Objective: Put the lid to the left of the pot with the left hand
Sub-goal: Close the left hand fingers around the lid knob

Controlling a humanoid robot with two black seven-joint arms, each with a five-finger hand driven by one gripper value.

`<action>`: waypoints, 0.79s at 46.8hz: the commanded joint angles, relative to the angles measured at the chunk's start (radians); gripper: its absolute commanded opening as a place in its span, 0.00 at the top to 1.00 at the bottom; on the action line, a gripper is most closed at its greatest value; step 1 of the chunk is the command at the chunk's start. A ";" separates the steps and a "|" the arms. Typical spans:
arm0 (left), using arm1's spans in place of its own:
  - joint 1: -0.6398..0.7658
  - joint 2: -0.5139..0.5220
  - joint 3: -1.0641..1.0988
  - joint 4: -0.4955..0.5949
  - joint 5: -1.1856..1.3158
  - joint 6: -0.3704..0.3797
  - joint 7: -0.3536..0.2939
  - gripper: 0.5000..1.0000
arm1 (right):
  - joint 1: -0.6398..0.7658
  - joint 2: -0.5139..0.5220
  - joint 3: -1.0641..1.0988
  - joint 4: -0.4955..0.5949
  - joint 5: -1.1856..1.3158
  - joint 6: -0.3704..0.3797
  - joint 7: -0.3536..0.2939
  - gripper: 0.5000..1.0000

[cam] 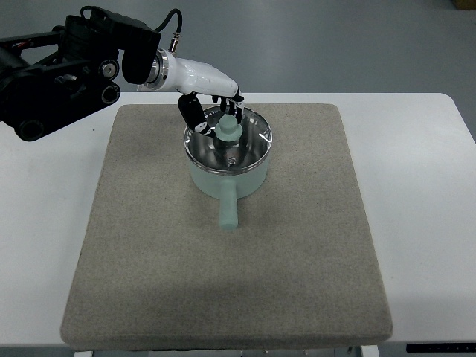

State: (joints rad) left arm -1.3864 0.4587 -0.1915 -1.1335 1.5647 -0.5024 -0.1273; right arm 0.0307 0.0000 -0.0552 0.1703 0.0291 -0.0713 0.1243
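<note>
Nearest you lies the grey felt mat (223, 297), spread across the white table (44, 238) and bare over its whole front half. Moving up the mat you meet the pot's pale green handle (227, 208), which points straight back toward your side. The pot (227, 177) itself, pale green and round, sits on the mat a little left of the middle, toward the far edge.

The lid (229, 143) is still on the pot, seated level on the rim; its glass reflects the room, and its pale green knob (227, 128) stands at the centre. That is where your task piece is: on top of the pot, not yet on the mat to the left.

Above and just behind the knob you see the left hand (210, 104), white-shelled with dark fingers (192, 111). The fingers are curled downward around the knob, one on its left and others at its far side. They appear to be touching or nearly touching it, but you cannot tell from this view whether they have actually clamped on it.

Farthest back, the black left arm (67, 67) comes in from the left edge over the table's far corner. The mat to the left of the pot has nothing standing on it.
</note>
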 commanded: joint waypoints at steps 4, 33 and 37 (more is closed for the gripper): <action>-0.002 0.000 0.000 0.000 0.001 0.001 0.000 0.68 | 0.000 0.000 0.000 0.000 0.000 -0.001 0.000 0.15; -0.005 0.000 0.000 -0.012 0.028 0.010 0.000 1.00 | 0.000 0.000 0.000 0.000 0.000 -0.001 0.000 0.15; -0.006 0.000 -0.002 -0.012 0.028 0.012 0.000 1.00 | 0.000 0.000 0.000 0.000 0.000 -0.001 0.000 0.15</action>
State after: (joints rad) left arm -1.3917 0.4586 -0.1922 -1.1461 1.5922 -0.4930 -0.1274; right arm 0.0307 0.0000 -0.0551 0.1703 0.0291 -0.0719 0.1243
